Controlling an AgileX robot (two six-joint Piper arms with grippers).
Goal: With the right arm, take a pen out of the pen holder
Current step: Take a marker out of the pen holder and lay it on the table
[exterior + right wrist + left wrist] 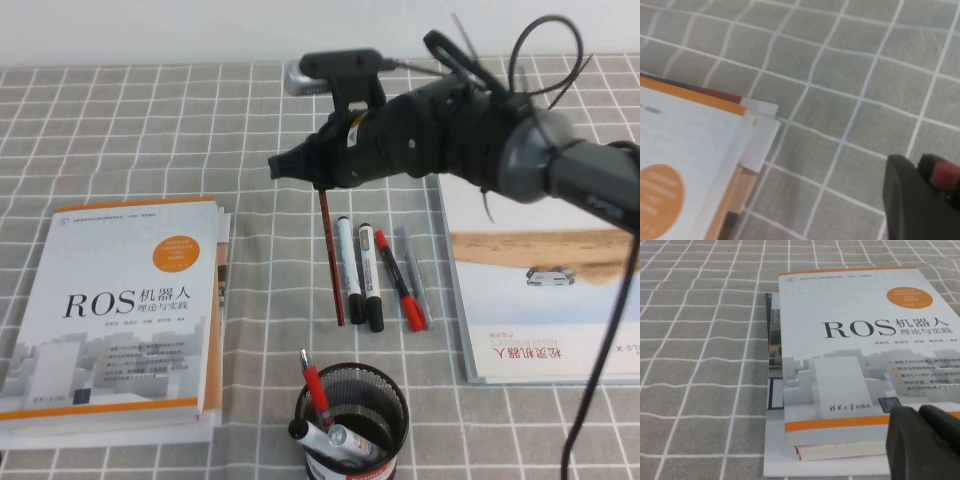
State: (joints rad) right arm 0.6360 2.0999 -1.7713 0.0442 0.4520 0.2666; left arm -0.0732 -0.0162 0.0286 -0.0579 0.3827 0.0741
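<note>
Right gripper (285,165) hangs over mid-counter (130,130), fingers closed on a dark red pen (331,255). The pen slants down, its tip at the cloth just beside the laid-out markers (347,260). We judge it best to lower further, lay it parallel to them, then release.

Around:
- ROS book (120,310) on the left, with the left gripper (925,440) in front of it, state unclear.
- Magazine (540,300) on the right.
- Pen holder (351,415) near the front edge, well clear.
</note>
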